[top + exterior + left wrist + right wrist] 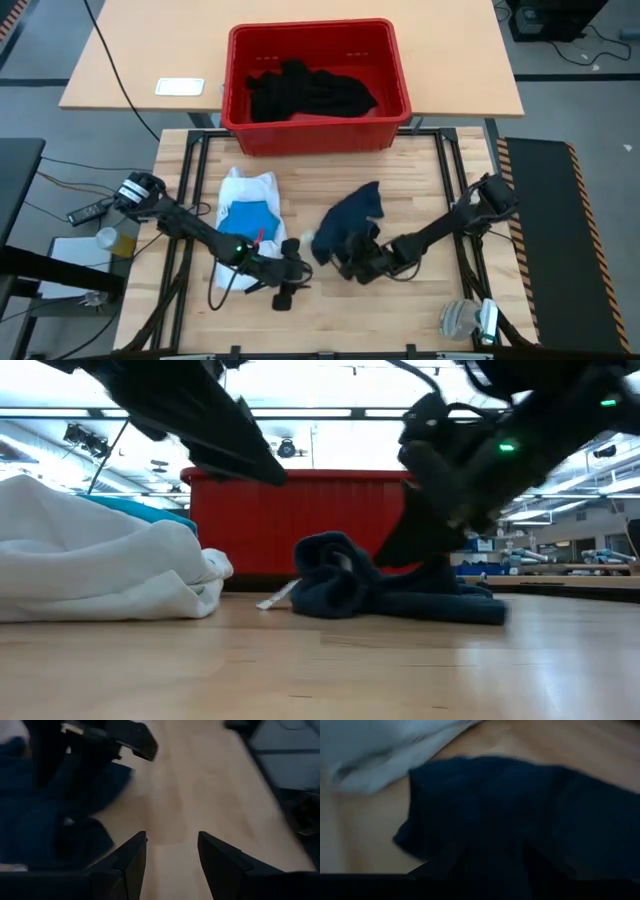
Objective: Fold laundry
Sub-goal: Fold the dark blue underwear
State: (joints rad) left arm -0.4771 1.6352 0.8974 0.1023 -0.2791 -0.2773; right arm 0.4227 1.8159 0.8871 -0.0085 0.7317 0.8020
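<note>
Item: dark navy garment, crumpled in a heap on the wooden table, unfolded. It lies directly under and ahead of the right gripper, whose jaws sit down in the cloth; the right wrist view is filled with dark folds, and the jaws have not closed on any of it.

Item: left gripper, well above bare wood with its jaws parted and nothing between them; the navy garment lies just beside it, towards the other arm.

Item: white shirt with a bright blue piece on top, bunched behind the left gripper, not neatly folded.

Item: black garments, piled in the red crate, well beyond both grippers.

Progress, as judged: early; nothing shows a finished fold.
</note>
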